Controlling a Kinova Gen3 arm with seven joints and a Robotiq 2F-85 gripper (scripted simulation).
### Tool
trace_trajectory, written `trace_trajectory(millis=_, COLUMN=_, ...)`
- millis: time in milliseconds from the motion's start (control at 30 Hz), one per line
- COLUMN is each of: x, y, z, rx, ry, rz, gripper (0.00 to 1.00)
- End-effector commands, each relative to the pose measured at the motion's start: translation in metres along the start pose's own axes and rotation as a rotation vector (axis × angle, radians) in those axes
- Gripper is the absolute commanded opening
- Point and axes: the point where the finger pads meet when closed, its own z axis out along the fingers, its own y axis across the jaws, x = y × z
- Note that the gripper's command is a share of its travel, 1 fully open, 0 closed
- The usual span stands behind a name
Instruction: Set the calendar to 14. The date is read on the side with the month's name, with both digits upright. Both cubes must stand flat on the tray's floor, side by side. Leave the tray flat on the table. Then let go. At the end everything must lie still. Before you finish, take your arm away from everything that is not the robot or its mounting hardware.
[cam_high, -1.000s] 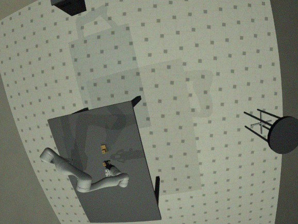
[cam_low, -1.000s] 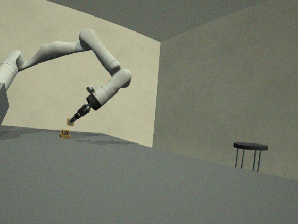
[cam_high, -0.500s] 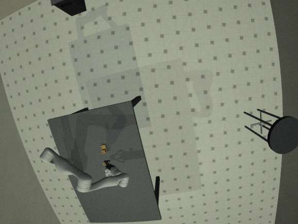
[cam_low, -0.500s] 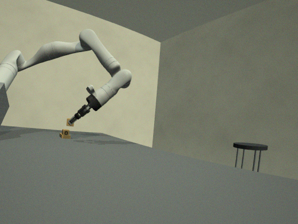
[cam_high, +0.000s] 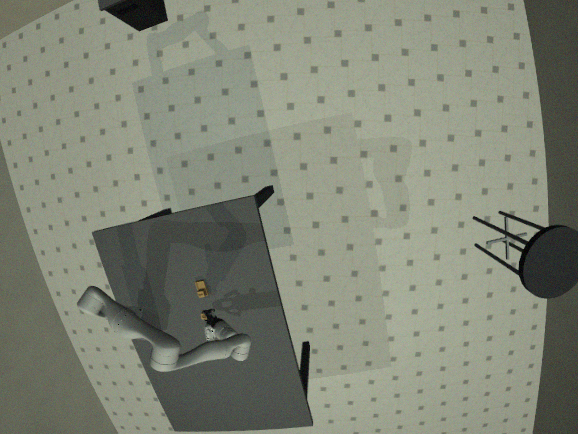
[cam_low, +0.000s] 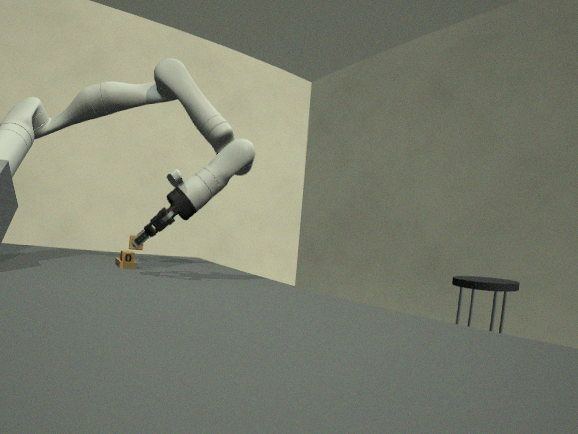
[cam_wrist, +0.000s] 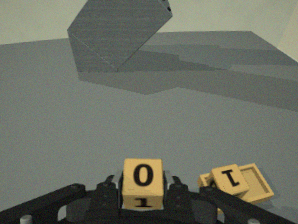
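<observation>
- Our gripper (cam_high: 209, 314) (cam_low: 139, 242) (cam_wrist: 143, 181) pinches one cube (cam_high: 204, 316) (cam_low: 133, 241) (cam_wrist: 143, 182) by opposite sides, above the table and beside the tray (cam_high: 200, 283) (cam_low: 127, 265) (cam_wrist: 259, 182).
- The other cube (cam_high: 202, 293) (cam_low: 128, 257) (cam_wrist: 229, 180) sits at the tray.
- We judge both light, stiff; square side grips should resist twisting.

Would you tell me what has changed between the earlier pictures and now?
The arm has lowered slightly. The gripper stays shut on one cube, held above the table; the tray and its cube stay put.
</observation>
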Motion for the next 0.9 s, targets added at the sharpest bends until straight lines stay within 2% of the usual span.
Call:
trace_trajectory(millis=0, x=-0.003, y=0.0, z=0.004, rx=-0.001, ry=0.002, rz=0.0, gripper=0.28)
trace_trajectory(millis=867, x=-0.03, y=0.0, z=0.031, rx=-0.001, ry=0.002, rz=0.0, gripper=0.28)
